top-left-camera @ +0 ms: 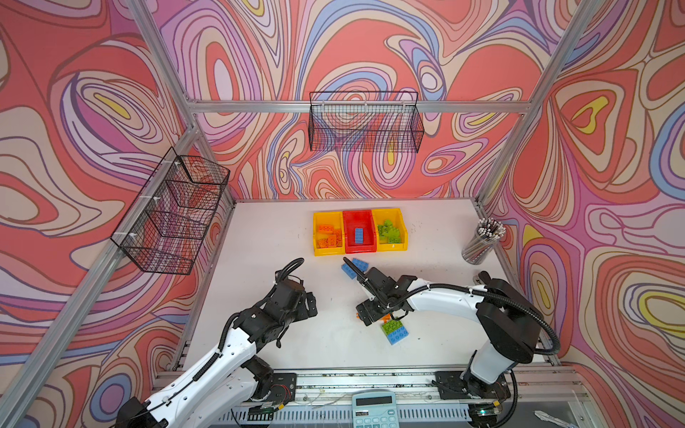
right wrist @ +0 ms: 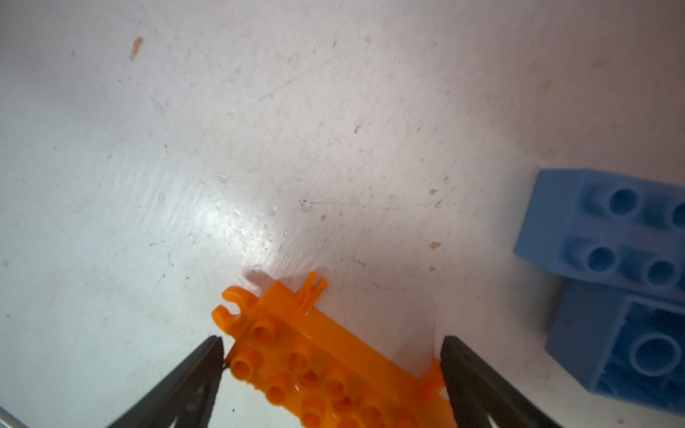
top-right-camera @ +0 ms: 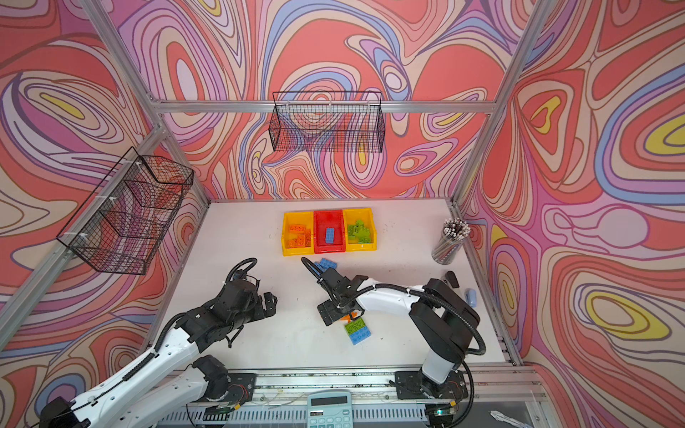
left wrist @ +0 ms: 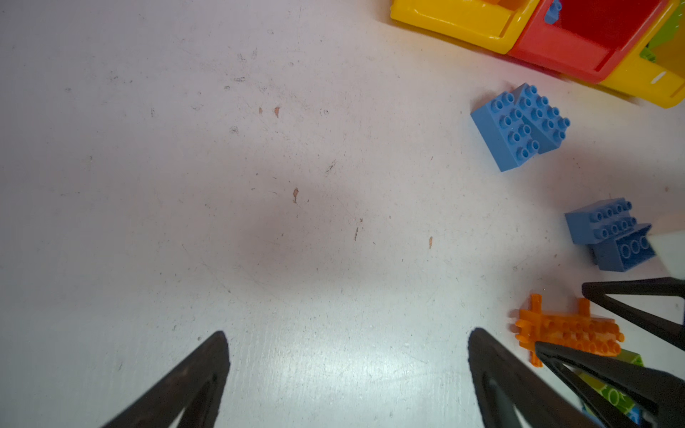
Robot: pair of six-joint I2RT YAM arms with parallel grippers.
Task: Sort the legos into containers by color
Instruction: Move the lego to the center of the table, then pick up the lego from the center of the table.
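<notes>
Wide-spread right gripper (right wrist: 332,339) straddles the long pronged orange plastic piece (right wrist: 315,365) on the white table (right wrist: 259,148)
Both wrist views show this — both top views hide most of it under the wrist, short of the joined yellow-red-yellow plastic bins (top-left-camera: 328,252); left gripper (left wrist: 347,333) also agape, holding nothing

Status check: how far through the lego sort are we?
Done: orange bricks in the left yellow bin, one blue brick in the red bin, green bricks in the right yellow bin. In hand: right gripper, open, straddles the pronged orange piece on the table. Remaining: loose blue bricks, a green brick touching another blue one. Left gripper open, holding nothing.
</notes>
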